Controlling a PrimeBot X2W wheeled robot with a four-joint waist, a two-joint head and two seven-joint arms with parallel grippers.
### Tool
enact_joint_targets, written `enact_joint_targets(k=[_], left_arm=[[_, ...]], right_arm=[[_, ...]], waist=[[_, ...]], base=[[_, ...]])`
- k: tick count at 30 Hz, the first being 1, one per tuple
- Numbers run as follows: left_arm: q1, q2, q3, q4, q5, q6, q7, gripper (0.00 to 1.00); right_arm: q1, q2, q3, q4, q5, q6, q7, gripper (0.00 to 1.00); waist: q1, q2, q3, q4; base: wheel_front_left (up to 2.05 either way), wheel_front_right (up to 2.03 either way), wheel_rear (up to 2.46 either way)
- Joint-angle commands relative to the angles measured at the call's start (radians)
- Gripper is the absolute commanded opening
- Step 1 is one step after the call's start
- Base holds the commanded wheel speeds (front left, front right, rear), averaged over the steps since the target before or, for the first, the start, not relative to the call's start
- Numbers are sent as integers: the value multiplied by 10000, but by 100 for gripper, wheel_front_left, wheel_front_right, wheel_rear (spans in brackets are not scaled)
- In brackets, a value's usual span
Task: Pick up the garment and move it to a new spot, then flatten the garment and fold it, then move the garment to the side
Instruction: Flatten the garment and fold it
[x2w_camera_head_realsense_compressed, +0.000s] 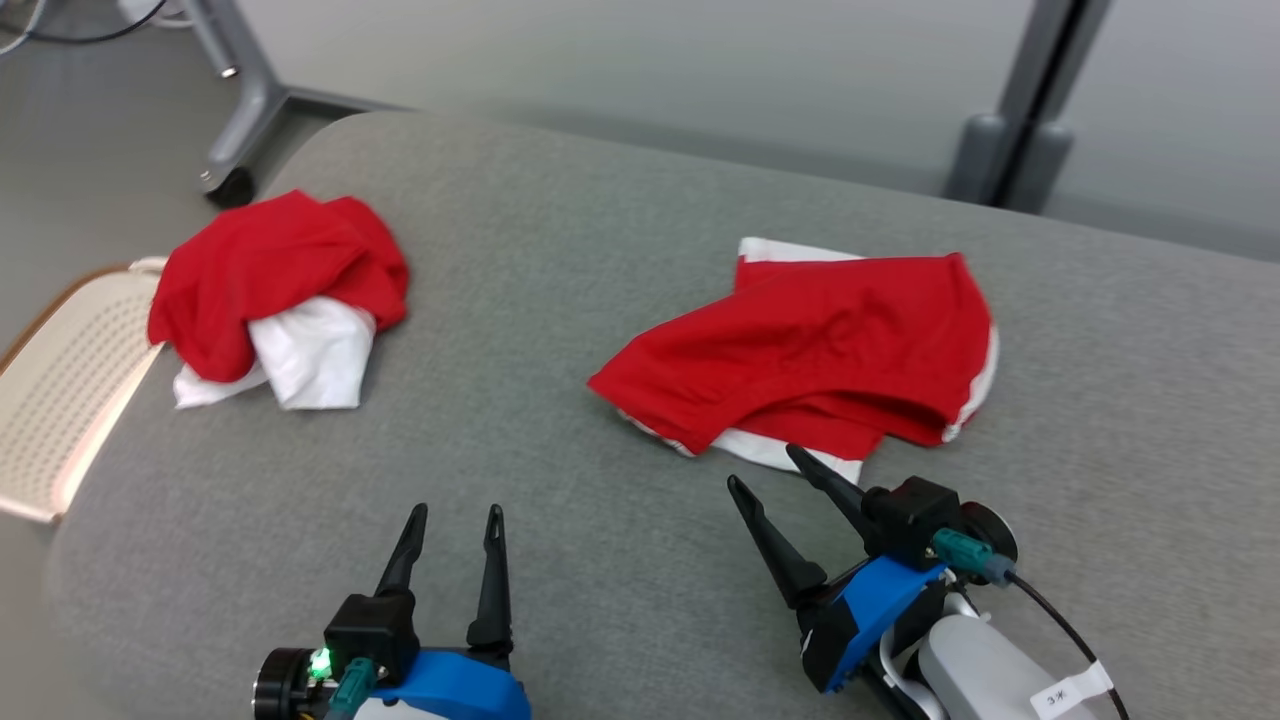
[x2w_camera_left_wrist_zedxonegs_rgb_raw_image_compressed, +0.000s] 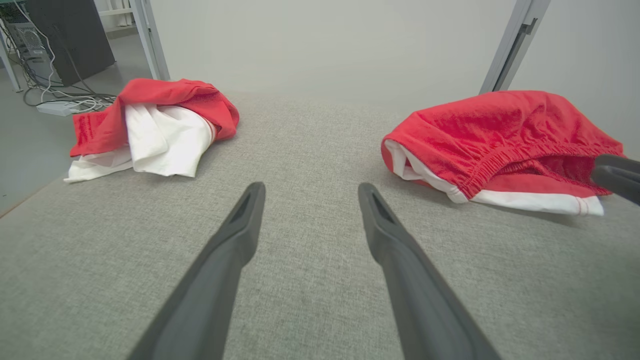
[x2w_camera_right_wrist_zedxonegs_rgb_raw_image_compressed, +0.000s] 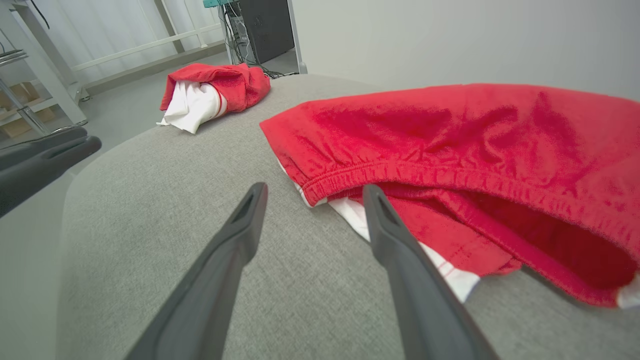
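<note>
- The right gripper (x2w_camera_head_realsense_compressed: 764, 467) has its two long dark fingers spread apart and grasps nothing. It sits just beside the near edge of the flat red fabric shorts with white trim (x2w_camera_head_realsense_compressed: 820, 340).
- One of its fingertips (x2w_camera_head_realsense_compressed: 797, 455) reaches over the white hem of those shorts. It does not touch the cloth.
- In the right wrist view the elastic waistband of the shorts gapes open just beyond the fingers, with the red lining showing inside.
- The left gripper (x2w_camera_head_realsense_compressed: 457, 510) is also released, jaws wide and empty. It is well to the left of the shorts and nearer the robot than they are, over bare cloth.
- The shorts lie spread and rumpled on the wide grey cloth-covered table (x2w_camera_head_realsense_compressed: 560, 250).
- A crumpled red and white cloth bundle (x2w_camera_head_realsense_compressed: 270, 270) lies on the same table, well apart from the shorts, to their left.
- Further left of the shorts, past that bundle, is a cream perforated plastic basket with a brown rim (x2w_camera_head_realsense_compressed: 70, 390), off the table's edge.
- Beyond the shorts a grey metal upright (x2w_camera_head_realsense_compressed: 1020, 120) stands against a pale wall.
</note>
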Motion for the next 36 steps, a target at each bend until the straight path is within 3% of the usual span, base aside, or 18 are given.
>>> enact_joint_targets(k=[1,9,16,17,18,19,21,30,36], left_arm=[[-172,-27,-80,-85,-53,60,-29,100],[-392,-27,-629,-302,-442,314,-31,100],[-564,-24,-977,-411,-656,524,-31,100],[-571,-23,-989,-407,-660,549,-31,100],[-592,-21,-1011,-402,-677,564,-31,100],[-612,-23,-1023,-403,-705,585,-31,100],[-636,-25,-1051,-391,-726,608,-31,100],[-518,-23,-749,-273,-467,497,-31,100],[-668,-17,-833,-72,-407,307,-31,100]], right_arm=[[-247,-74,25,177,154,1,-10,100],[-1117,-350,238,1156,777,1,-8,100],[-1778,-652,700,1460,1110,1,-10,100],[-1844,-658,734,1470,1169,1,-8,87],[-1916,-677,777,1418,1198,1,-10,54],[-1968,-683,803,1366,1274,1,-8,29],[-2069,-726,832,1221,1305,1,-10,0],[-1862,-508,224,-257,1544,1,-10,0],[-2766,-27,109,-1623,1893,3,-10,0]], waist=[[-1,-1,582,639],[-1,-1,1248,1414],[-1,-1,1691,1675],[-1,-1,1714,1691],[-1,-1,1732,1705],[-1,-1,1749,1713],[-1,-1,1758,1711],[-1,-1,1231,965],[-1,-1,600,386]], base=[[0,0,0],[0,0,0],[0,0,0],[0,0,0],[0,0,0],[0,0,0],[0,0,0],[0,0,0],[0,0,0]])
